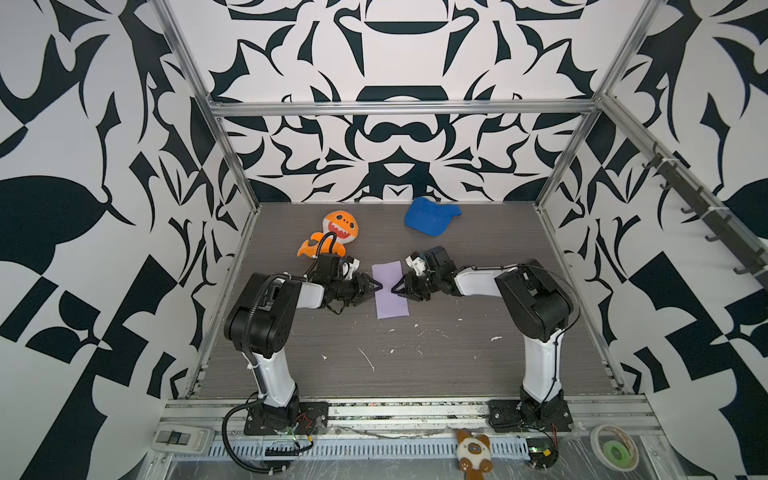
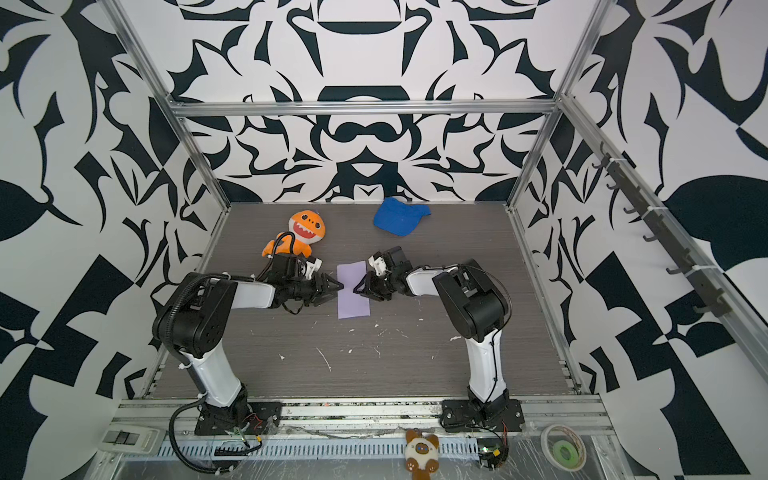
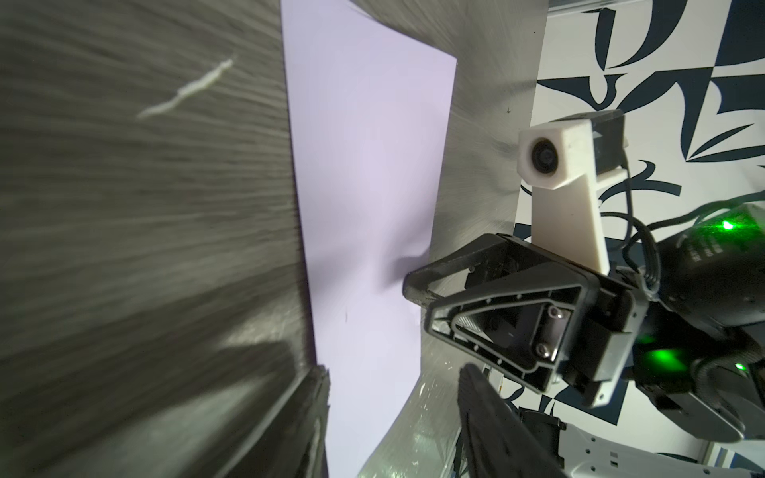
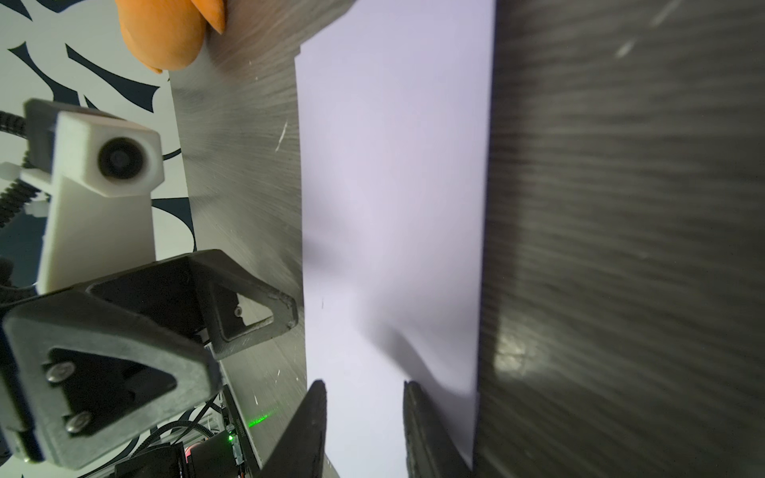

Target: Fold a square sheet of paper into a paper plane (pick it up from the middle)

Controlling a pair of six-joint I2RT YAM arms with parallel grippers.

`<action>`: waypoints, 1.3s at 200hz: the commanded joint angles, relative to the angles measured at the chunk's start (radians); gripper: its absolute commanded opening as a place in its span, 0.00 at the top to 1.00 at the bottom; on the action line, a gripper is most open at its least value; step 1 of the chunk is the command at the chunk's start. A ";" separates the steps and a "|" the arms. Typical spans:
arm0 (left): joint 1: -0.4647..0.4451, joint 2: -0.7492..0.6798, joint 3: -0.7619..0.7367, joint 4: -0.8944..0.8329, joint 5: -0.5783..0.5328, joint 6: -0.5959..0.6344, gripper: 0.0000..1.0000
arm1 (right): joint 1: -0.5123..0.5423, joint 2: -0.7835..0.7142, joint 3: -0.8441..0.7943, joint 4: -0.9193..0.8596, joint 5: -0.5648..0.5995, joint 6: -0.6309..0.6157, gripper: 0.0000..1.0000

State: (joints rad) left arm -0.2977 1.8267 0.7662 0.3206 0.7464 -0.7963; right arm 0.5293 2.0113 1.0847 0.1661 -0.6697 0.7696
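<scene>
The square sheet of paper (image 1: 390, 305) (image 2: 353, 306) lies flat on the grey table as a pale-lavender rectangle, about twice as long as wide. No paper plane is in view. My left gripper (image 1: 379, 286) (image 2: 341, 286) is low at the middle of its left long edge. In the left wrist view it (image 3: 395, 368) is open, with the paper (image 3: 364, 165) showing between the jaws. My right gripper (image 1: 395, 289) (image 2: 356, 289) faces it from the other long edge, tips over the paper. In the right wrist view it (image 4: 365, 383) is open astride the paper (image 4: 393, 165), which is dimpled near one fingertip (image 4: 416, 409).
An orange plush shark (image 1: 334, 232) lies behind the left arm. A blue cap (image 1: 432, 216) sits near the back wall. White flecks dot the table (image 1: 457, 365) in front of the paper. Aluminium frame posts edge the table. A small plush (image 1: 473, 453) and a tape roll (image 1: 615, 451) lie beyond the front rail.
</scene>
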 commanded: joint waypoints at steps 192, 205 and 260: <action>-0.009 0.052 0.016 0.009 0.036 -0.078 0.91 | -0.005 -0.034 0.009 -0.021 -0.016 -0.109 0.63; -0.009 0.036 0.018 -0.033 0.011 -0.092 0.95 | -0.006 -0.072 0.008 -0.032 -0.007 -0.162 0.61; -0.032 -0.009 0.061 -0.219 -0.074 -0.178 0.98 | 0.037 -0.281 -0.116 -0.082 0.211 -0.453 0.46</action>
State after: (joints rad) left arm -0.3145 1.8618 0.7982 0.1917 0.7174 -0.9188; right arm 0.5343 1.8477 1.0195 0.1150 -0.6151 0.5098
